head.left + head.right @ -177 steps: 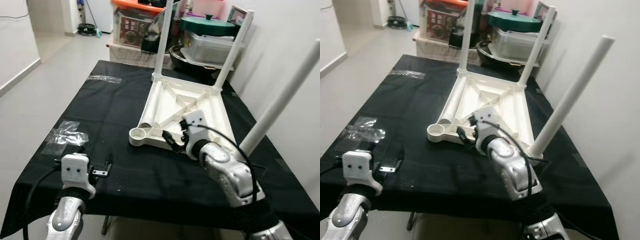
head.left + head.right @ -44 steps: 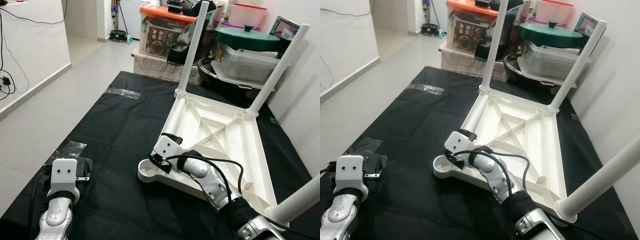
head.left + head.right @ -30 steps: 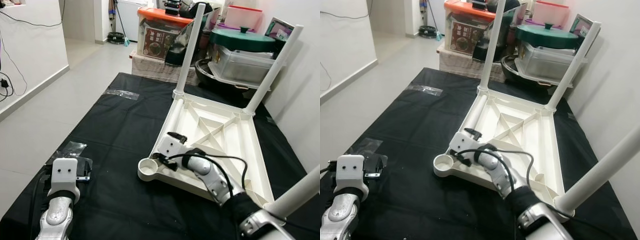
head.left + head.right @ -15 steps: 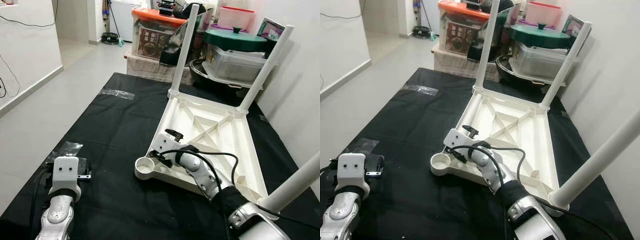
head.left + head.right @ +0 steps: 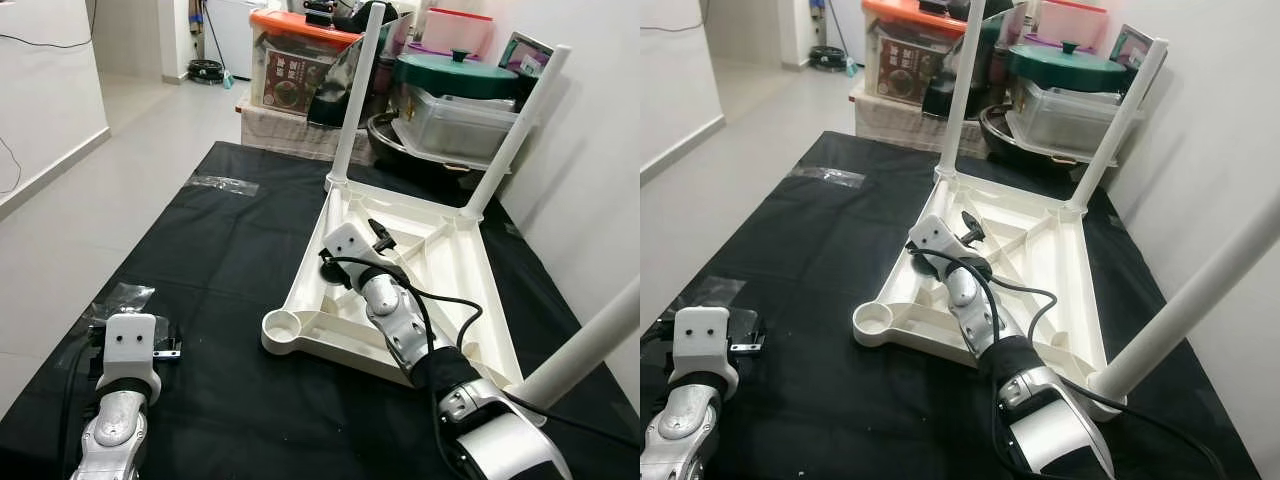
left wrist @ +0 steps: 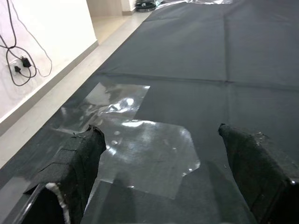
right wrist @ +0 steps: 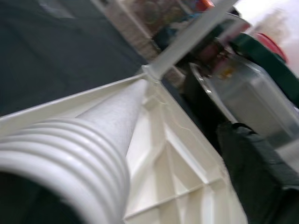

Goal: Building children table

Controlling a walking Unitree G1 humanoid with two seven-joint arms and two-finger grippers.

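The upturned white table point(image 5: 420, 270) lay on the black counter point(image 5: 230, 230), three legs fitted. Right jaws point(image 5: 350, 252), open at the loose fourth leg point(image 7: 70, 140), needed to carry it to the empty socket point(image 5: 283, 326) nearby. Left jaws point(image 6: 163, 186) rested apart over plastic film point(image 6: 140, 149).

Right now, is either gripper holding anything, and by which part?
Left gripper: nothing, jaws open. Right gripper sits at the threaded end of the loose white table leg; its jaws are open.

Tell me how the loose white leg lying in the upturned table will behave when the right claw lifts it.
The leg looks like a plastic tube, so it is probably stiff and light. It is round and smooth, so it may roll or slip near the right claw. Its ribbed end likely grips better.
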